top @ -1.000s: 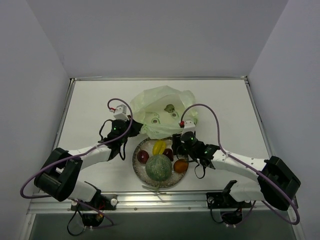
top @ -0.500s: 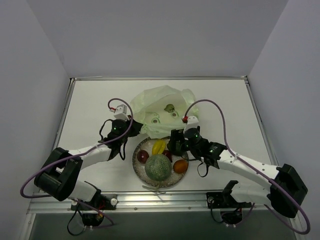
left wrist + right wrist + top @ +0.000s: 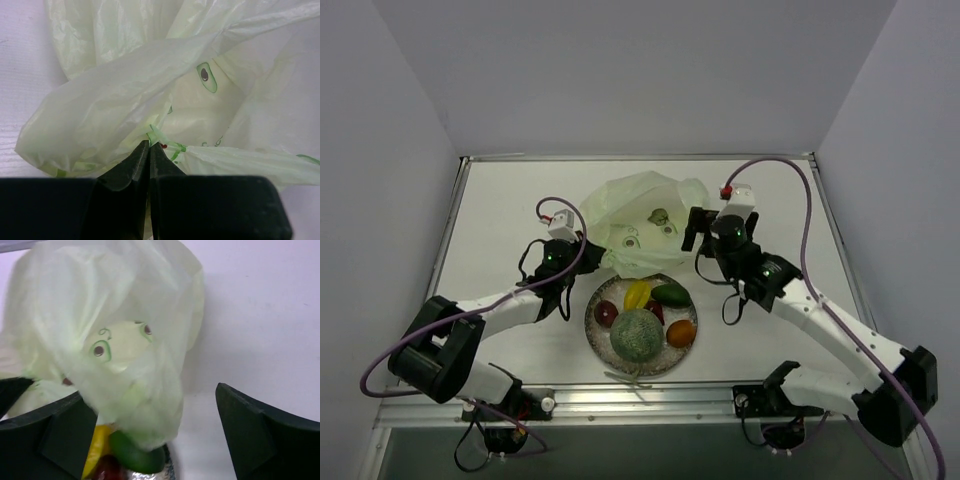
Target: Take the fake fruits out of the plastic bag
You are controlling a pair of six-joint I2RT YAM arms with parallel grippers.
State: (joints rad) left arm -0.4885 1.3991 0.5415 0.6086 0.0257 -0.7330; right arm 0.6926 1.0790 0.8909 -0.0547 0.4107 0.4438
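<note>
Six fake fruits (image 3: 636,335) lie on the plate (image 3: 661,361); beyond the plate the left claw (image 3: 149,146) is clenched on the plastic bag (image 3: 125,90), and the right claw (image 3: 145,395) hangs released.

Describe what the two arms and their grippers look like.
The left arm and right arm have white links, black joints with small green lights, and a purple cable looping to a white, red-tipped plug at each wrist. On the left gripper the black fingers taper to thin points; on the right gripper they look broad and wedge-shaped.
</note>
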